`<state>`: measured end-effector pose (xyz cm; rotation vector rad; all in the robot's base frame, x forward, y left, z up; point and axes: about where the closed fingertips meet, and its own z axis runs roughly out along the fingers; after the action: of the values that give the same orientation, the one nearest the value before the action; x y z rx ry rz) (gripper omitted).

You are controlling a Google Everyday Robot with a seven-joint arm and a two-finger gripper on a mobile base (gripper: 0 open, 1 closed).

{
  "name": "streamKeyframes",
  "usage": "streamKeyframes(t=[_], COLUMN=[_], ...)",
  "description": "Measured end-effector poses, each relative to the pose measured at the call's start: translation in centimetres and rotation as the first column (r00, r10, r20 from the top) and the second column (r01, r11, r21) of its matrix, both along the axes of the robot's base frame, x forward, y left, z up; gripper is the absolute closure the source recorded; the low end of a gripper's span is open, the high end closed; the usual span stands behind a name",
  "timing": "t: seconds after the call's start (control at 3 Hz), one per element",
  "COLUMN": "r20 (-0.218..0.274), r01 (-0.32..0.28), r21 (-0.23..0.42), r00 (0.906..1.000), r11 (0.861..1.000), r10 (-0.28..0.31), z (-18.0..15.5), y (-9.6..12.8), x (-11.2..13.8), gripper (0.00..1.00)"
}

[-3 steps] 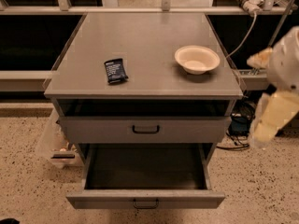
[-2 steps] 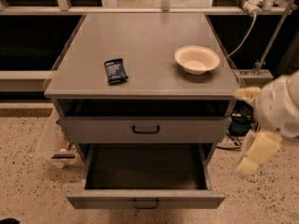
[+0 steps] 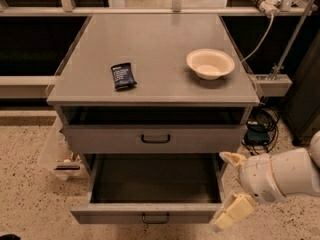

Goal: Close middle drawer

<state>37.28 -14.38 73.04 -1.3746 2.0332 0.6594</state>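
The middle drawer (image 3: 150,211) is pulled far out at the bottom of the grey cabinet. It has a low front panel, a small black handle (image 3: 155,218) and a dark grey empty inside. My gripper (image 3: 230,186) is at the lower right, just beside the drawer's right front corner. Its two cream fingers are spread open and hold nothing. One fingertip (image 3: 231,158) is near the drawer's right side, and the other (image 3: 232,211) is level with the front panel. The lowest drawer is hidden beneath the open one.
The taller top drawer (image 3: 155,139) with a larger black handle is shut above. A cream bowl (image 3: 210,63) and a dark snack packet (image 3: 123,76) lie on the cabinet top (image 3: 155,39). Cables (image 3: 260,126) lie at the right. A clear bin (image 3: 57,156) stands at the left on the speckled floor.
My arm has come down and to the left, from beside the cabinet's right edge to the open drawer's right front corner. The drawers have not moved.
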Motion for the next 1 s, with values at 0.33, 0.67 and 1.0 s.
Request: streamKeyframes(t=[0.33,0.67,1.0], r20=[-0.005,-0.005,-0.001], r01=[0.005,0.005,0.041], r21=[0.0,0.0,0.077], r00=[1.0,1.0,0.9992], r11=[1.0,1.0,0.996], r10=[-0.005,-0.005,-0.041], z=[0.0,0.0,-3.7], y=[0.0,0.0,-0.8], x=[0.0,0.0,-0.5], gripper=[0.18,0.4,0.63])
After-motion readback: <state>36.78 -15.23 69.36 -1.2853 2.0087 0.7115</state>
